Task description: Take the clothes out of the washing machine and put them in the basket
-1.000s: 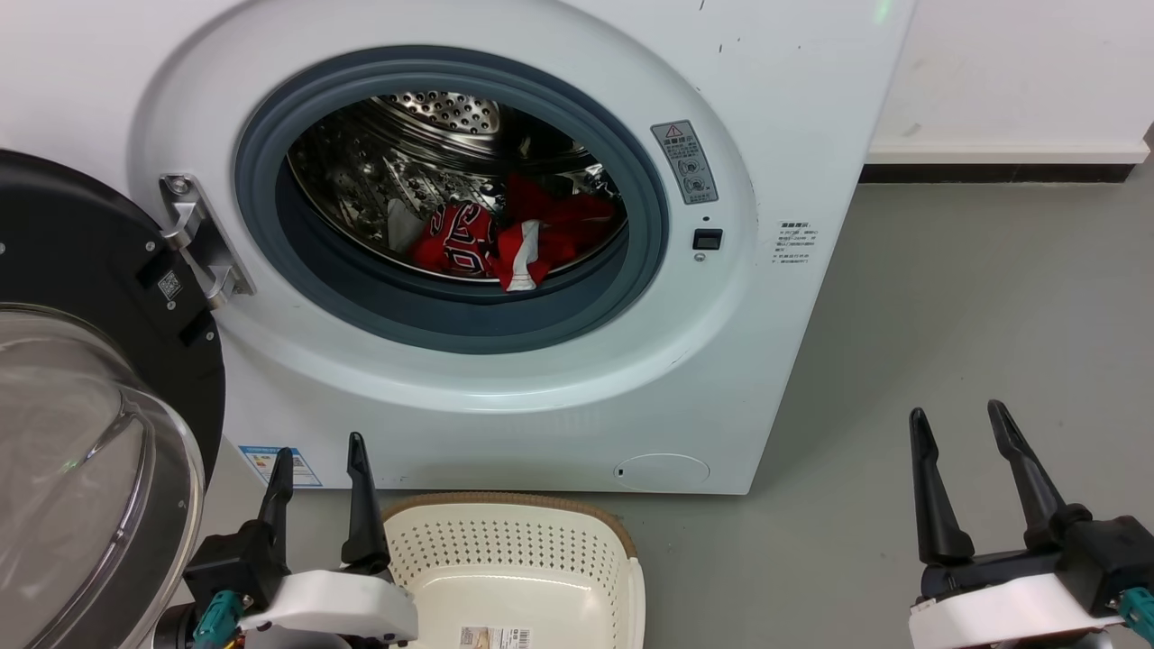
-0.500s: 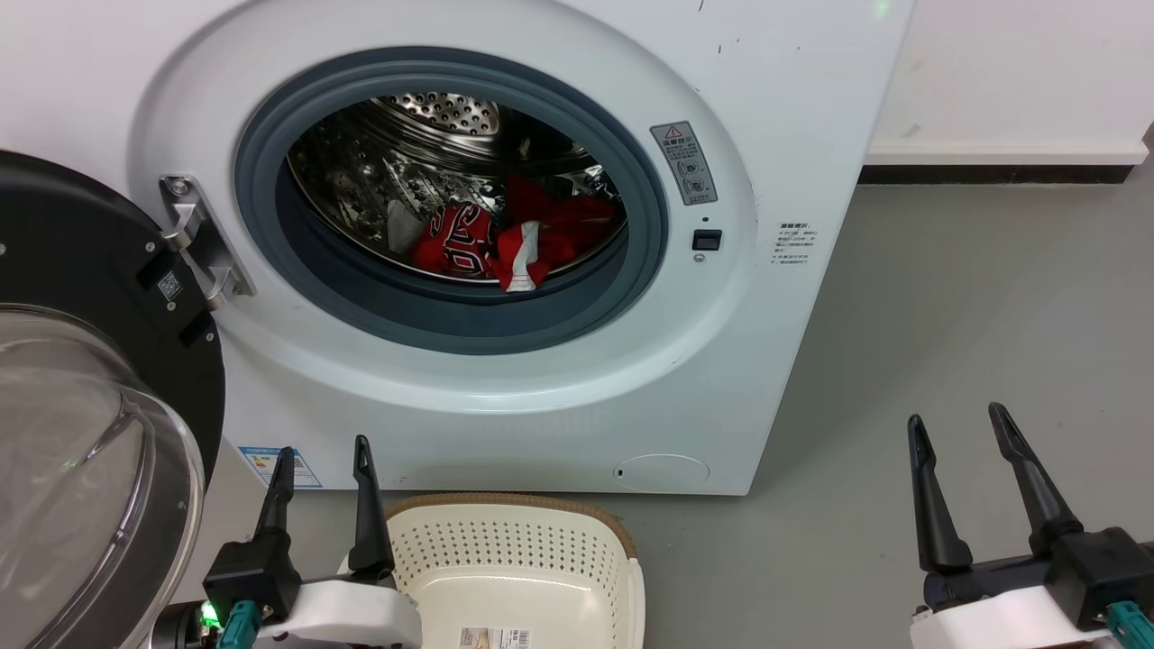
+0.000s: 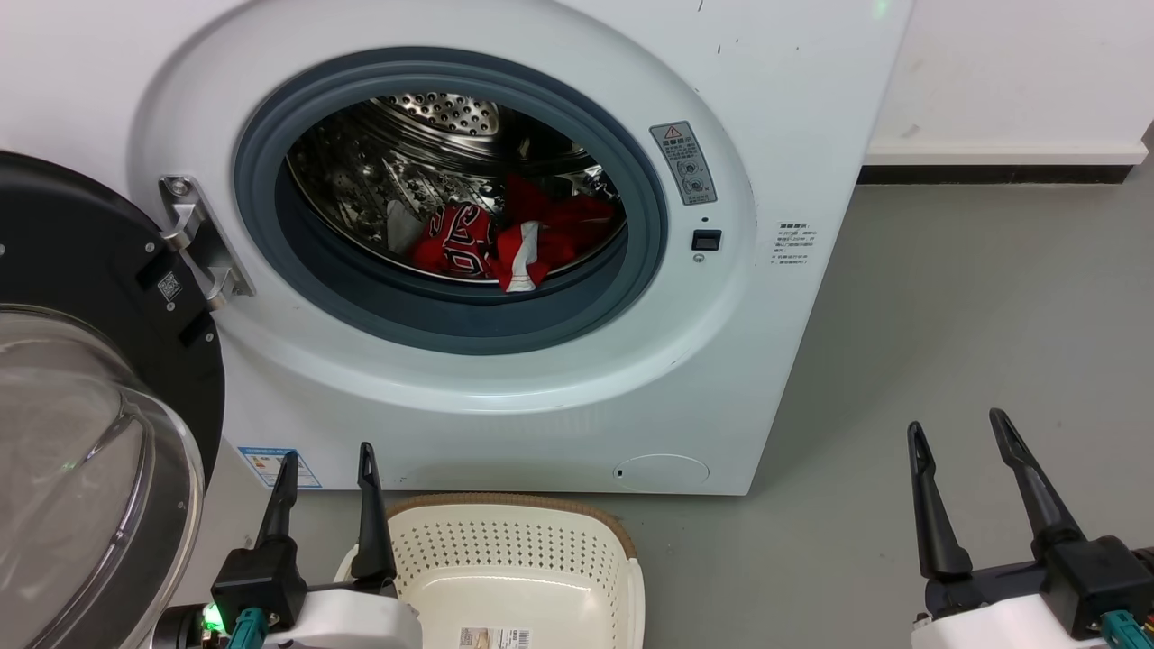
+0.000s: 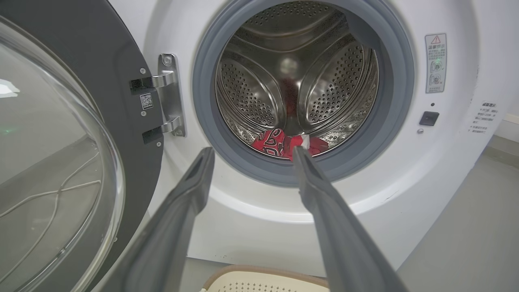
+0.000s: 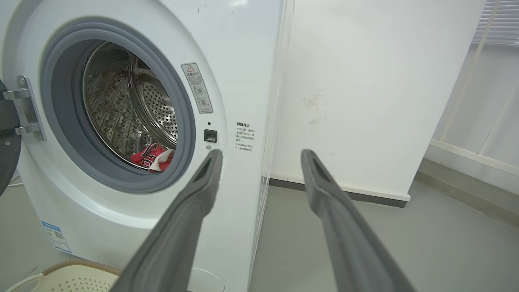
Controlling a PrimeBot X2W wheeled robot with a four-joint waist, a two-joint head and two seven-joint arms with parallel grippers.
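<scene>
- Left gripper (image 3: 327,452): fingers spread, empty, low before the washing machine (image 3: 793,108), just beside the basket (image 3: 505,496).
- Right gripper (image 3: 956,420): spread, empty, over the grey floor (image 3: 947,315).
- Clothes (image 3: 509,239) lie heaped at the drum's (image 3: 379,171) front lip, well beyond both grippers.
- Door (image 3: 81,270) stands swung open at the left.

White washing machine (image 3: 766,90), grey rubber ring (image 3: 451,315), shiny steel drum (image 3: 361,180) dotted all over with holes. There's the red jersey (image 3: 455,239) with black-and-white lettering, and a plain red garment (image 3: 563,225) flashing white trim. The basket (image 3: 505,550) is cream-white, perforated in neat rows, brown rim. The door (image 3: 81,243) is rimmed black around clear glass, and the floor (image 3: 974,315) is plain grey.
</scene>
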